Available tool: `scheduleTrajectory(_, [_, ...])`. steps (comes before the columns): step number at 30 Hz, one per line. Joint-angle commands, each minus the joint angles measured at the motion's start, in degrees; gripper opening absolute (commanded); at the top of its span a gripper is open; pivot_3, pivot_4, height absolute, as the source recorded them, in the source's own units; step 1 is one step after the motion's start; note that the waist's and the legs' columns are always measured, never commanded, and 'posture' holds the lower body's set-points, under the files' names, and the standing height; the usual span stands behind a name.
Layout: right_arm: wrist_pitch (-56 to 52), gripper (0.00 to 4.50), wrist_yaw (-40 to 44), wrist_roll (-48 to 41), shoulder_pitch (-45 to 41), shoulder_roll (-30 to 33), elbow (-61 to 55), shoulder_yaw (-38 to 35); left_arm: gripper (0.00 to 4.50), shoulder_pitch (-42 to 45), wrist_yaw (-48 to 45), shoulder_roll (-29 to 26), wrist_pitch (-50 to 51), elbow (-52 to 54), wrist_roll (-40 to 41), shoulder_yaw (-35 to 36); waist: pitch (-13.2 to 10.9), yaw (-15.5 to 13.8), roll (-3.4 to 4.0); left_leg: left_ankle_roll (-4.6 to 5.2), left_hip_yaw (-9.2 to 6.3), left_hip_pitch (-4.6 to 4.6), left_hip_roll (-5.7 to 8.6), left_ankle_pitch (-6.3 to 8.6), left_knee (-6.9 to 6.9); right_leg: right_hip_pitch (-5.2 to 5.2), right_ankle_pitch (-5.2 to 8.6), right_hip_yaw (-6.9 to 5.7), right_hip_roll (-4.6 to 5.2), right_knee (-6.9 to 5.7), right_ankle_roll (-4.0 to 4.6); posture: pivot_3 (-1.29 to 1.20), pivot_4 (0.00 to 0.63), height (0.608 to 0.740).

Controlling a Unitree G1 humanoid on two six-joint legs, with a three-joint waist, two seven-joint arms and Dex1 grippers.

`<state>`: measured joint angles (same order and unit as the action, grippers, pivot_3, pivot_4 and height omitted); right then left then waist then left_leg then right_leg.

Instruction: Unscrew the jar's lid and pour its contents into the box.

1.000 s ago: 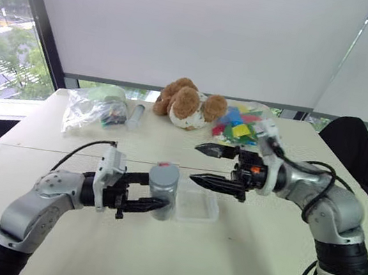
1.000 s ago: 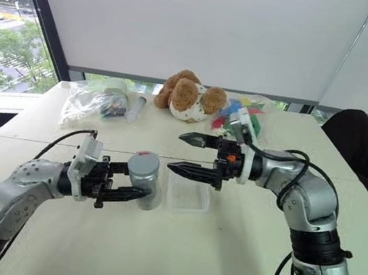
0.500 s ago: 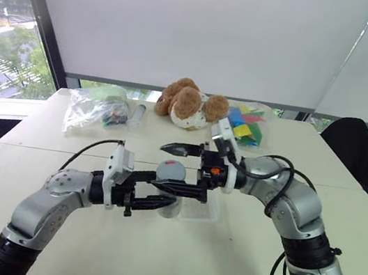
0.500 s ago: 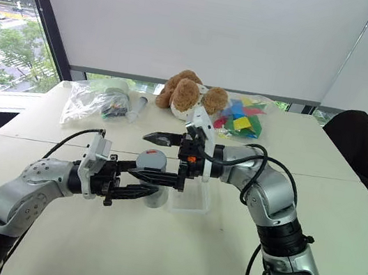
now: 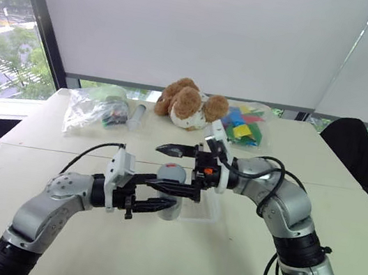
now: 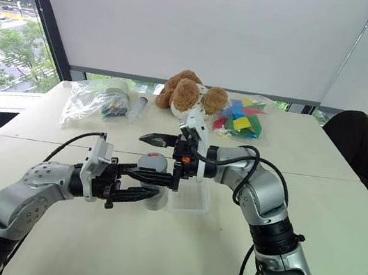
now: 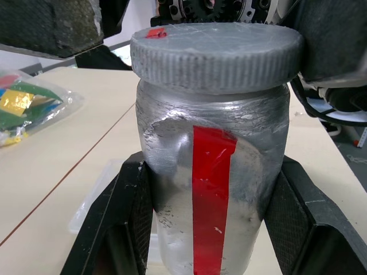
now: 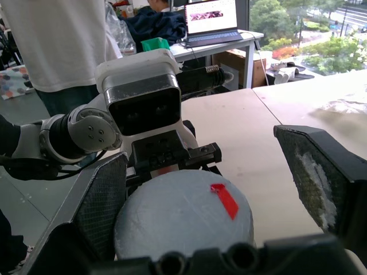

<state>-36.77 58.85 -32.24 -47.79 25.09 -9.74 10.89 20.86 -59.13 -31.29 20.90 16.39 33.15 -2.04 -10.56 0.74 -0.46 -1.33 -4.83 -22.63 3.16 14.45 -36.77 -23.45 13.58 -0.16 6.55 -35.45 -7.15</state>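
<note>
My left gripper (image 5: 157, 195) is shut on the jar (image 7: 212, 172), a silver jar with a red stripe, and holds it upright above the table. The grey lid (image 7: 217, 54) sits on the jar's top and carries a small red mark. From the other side, my right gripper (image 5: 158, 167) points level toward the jar and stands open. Its fingers (image 8: 312, 172) are on either side of the lid (image 8: 183, 220) and apart from it. The clear box (image 5: 203, 211) lies on the table just to the right of the jar. The contents are hidden inside the jar.
At the table's far side lie a teddy bear (image 5: 190, 103), a bag of coloured pieces (image 5: 242, 129), a clear bag (image 5: 93, 112) and a grey tube (image 5: 136, 115). A black chair (image 5: 351, 151) stands at the right. A person (image 8: 57, 46) stands to my left.
My right gripper has moved left from beside the box, and its open fingers now straddle the lid. The left gripper has kept the jar almost still.
</note>
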Motion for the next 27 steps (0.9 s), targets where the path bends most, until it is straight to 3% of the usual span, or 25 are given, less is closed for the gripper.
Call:
scheduleTrajectory(1, [0.86,4.43,0.59,0.27,0.50,2.42,0.35,-2.94,2.03,0.30,-0.24,0.09,-1.10,2.25,0.27,0.27,0.00,0.00,0.00,0.00,0.00,0.00,0.00,0.00,0.00,0.00,0.00,0.00,0.00,0.00,0.00,0.00,0.150,0.740])
scheduleTrajectory(16, [-0.67,4.43,1.91,-2.58,4.90,7.40,-0.80,-6.39,2.03,-2.22,-0.55,-1.20,-1.18,3.73,0.75,0.94,0.00,-0.03,0.00,0.00,0.01,0.00,-0.02,0.00,0.00,0.00,0.00,0.00,0.00,0.00,0.00,0.00,0.150,0.740])
scheduleTrajectory(20, [-1.86,4.43,4.99,-7.23,6.23,8.66,-3.30,-8.36,2.03,-2.21,-0.27,-1.18,-1.27,3.47,0.57,1.17,0.00,-0.13,0.00,0.00,0.01,-0.01,-0.01,0.00,0.00,0.03,0.00,0.00,0.01,0.05,0.01,0.00,0.150,0.740])
scheduleTrajectory(27, [-4.12,4.43,3.15,-9.77,4.51,6.51,-6.41,-7.83,2.03,-2.26,-0.07,-0.63,-1.37,3.32,0.19,0.92,0.00,0.06,0.00,0.00,0.01,0.01,-0.04,0.00,0.00,0.02,0.00,0.00,0.00,0.04,0.00,0.00,0.150,0.740])
